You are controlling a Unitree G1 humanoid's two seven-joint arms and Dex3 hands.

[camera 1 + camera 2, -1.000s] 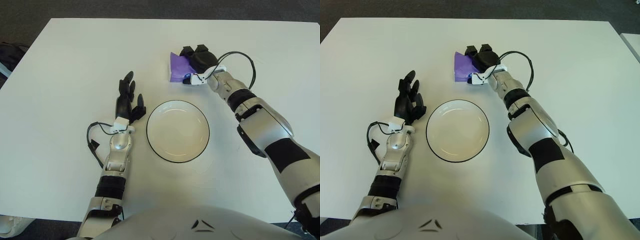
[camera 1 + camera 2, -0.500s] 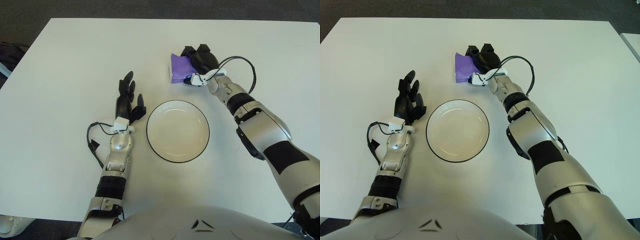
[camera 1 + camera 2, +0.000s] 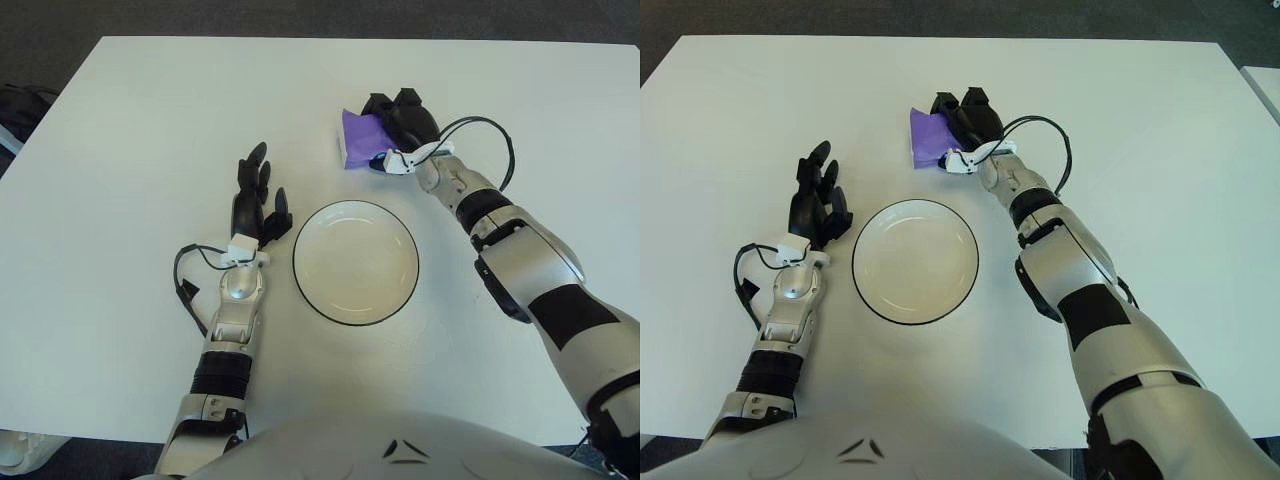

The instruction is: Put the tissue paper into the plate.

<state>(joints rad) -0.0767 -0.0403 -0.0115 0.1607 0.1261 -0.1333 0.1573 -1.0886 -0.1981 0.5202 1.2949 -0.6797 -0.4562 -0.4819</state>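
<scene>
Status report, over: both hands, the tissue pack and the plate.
Right hand on the purple tissue pack, grip unconfirmed. Left hand open, flat beside the plate. Plate empty, path to it unobstructed.

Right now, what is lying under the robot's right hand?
The purple tissue pack lies on the white table under the right hand. Its left part shows; the rest is covered by the hand. The plate holds nothing.

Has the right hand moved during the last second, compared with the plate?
Yes, slightly. The right hand has shifted to the right, over the purple tissue pack.
</scene>
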